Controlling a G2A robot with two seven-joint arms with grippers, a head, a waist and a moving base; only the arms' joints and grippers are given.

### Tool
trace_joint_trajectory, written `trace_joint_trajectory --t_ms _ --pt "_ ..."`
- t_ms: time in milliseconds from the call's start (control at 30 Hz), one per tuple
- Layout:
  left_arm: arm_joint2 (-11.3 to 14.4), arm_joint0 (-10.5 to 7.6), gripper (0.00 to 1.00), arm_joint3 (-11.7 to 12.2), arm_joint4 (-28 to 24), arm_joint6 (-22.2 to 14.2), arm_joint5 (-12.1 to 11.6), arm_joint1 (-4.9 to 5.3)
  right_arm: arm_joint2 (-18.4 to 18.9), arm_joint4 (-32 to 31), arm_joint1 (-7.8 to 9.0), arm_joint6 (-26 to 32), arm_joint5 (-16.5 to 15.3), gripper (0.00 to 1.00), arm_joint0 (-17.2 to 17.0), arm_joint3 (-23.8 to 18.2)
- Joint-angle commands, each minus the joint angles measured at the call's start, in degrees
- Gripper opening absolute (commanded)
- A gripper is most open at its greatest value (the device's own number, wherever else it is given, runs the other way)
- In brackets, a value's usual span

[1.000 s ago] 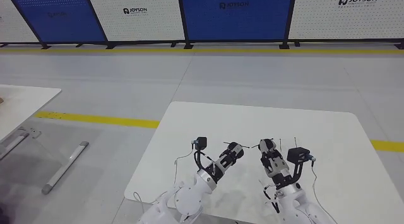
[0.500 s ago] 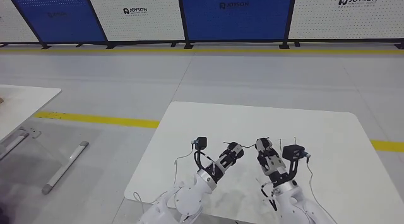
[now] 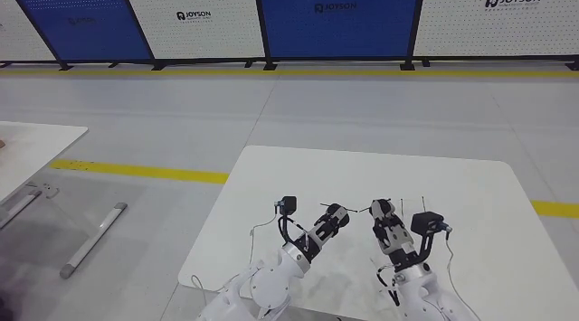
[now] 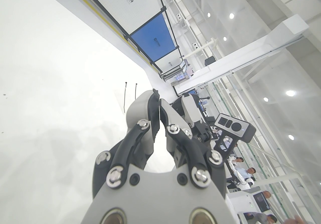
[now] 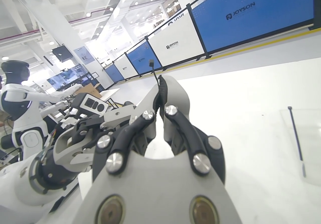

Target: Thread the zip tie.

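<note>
My right gripper (image 3: 381, 215) (image 5: 160, 84) is shut on a black zip tie (image 5: 153, 69), whose square head sticks out past the fingertips. My left gripper (image 3: 336, 214) (image 4: 159, 100) hovers close beside it over the near part of the white table (image 3: 362, 172), shut as well. In the top view a thin black strand (image 3: 323, 203) pokes out of it, and another short strand (image 3: 364, 209) points from the right gripper toward the left one. How the two ends join is too small to tell.
Two spare zip ties (image 3: 402, 203) (image 3: 423, 202) (image 4: 124, 98) (image 4: 135, 90) lie on the table just beyond the right gripper. One of them (image 5: 296, 134) rests on a clear sheet (image 5: 311, 119). Another white table (image 3: 32, 149) stands far left.
The right arm swung slightly toward the left gripper half a second ago and is back where it was. The left arm has kept still.
</note>
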Motion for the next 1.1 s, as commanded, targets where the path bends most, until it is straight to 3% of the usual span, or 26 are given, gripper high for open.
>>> trace_joint_trajectory --t_ms 0,533,1067 --pt "0.0 0.0 0.0 0.0 0.0 0.0 0.0 0.0 0.0 -0.2 -0.11 0.1 0.1 0.0 0.1 0.0" --pt "0.0 0.0 0.0 0.0 0.0 0.0 0.0 0.0 -0.4 -1.2 -1.29 1.4 0.5 0.0 0.9 1.4" --pt "0.0 0.0 0.0 0.0 0.0 0.0 0.0 0.0 1.6 -2.0 -1.68 0.3 -0.9 0.0 -1.1 0.3"
